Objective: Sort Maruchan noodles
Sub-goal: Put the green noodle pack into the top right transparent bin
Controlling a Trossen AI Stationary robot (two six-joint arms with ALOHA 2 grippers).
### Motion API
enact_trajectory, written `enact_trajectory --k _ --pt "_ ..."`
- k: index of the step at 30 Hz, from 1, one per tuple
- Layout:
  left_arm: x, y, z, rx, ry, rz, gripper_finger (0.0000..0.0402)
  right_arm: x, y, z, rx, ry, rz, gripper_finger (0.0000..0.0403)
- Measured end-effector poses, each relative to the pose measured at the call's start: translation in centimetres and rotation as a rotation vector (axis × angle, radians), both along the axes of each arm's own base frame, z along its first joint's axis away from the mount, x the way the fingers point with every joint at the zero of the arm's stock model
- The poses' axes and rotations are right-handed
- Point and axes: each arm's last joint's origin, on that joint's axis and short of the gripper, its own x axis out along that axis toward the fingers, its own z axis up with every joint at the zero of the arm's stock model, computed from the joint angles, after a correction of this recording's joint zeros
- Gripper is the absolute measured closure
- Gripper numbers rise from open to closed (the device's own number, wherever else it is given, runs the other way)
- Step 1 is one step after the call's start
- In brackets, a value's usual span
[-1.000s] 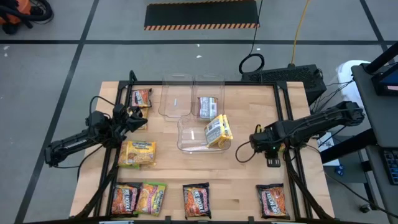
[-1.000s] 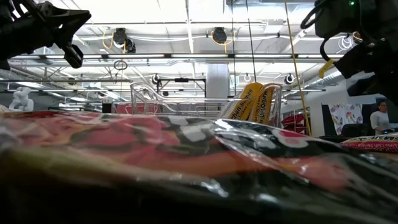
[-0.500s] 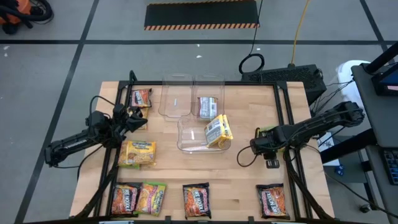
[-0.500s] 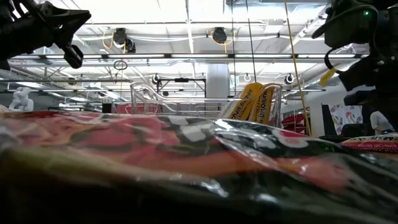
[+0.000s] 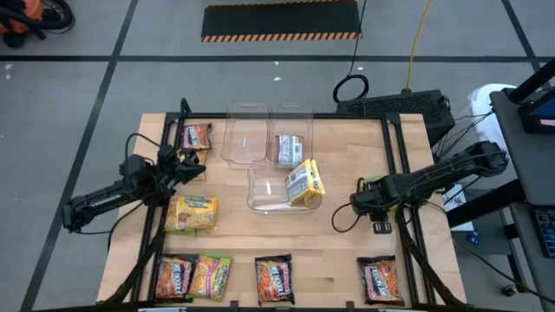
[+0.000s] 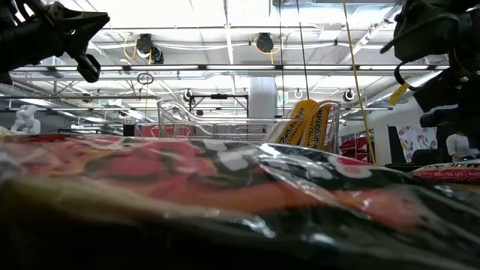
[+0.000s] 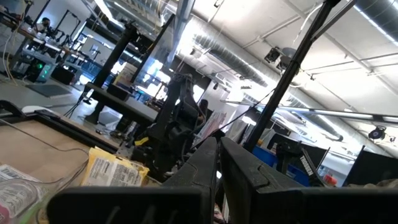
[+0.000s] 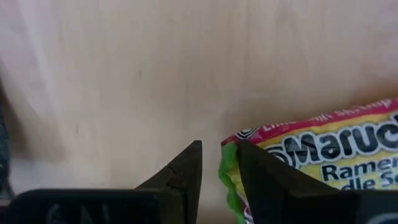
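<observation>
The right arm reaches low across the counter (image 5: 347, 251), its tool (image 8: 211, 146) open beside the edge of a lime-green Maruchan packet (image 8: 323, 155). The left arm waits folded, its tool (image 5: 192, 165) clenched and empty, pointed up.

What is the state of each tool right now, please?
Left tool: closed, holding nothing.
Right tool: open, beside the edge of a lime-green Maruchan packet, it seems.
</observation>
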Motion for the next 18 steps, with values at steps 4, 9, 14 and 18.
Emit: enact_trajectory --k 4,9,14,18 --pt "0.0 0.0 0.0 0.0 0.0 0.0 0.0376 -0.1 -0.19 0.03 -0.061 0.004 -0.019 0.0303" --pt "0.0 0.0 -0.01 0.0 0.0 0.001 0.0376 -0.11 -0.21 0.03 -0.066 0.004 -0.025 0.0303" --pt "0.0 0.0 0.0 0.0 0.0 0.0 0.0376 -0.17 -0.22 -0.1 -0.066 0.007 -0.037 0.0303" --pt "0.0 0.0 0.0 0.0 -0.001 0.001 0.0376 -0.2 -0.23 -0.32 -0.072 0.013 -0.072 0.0303"
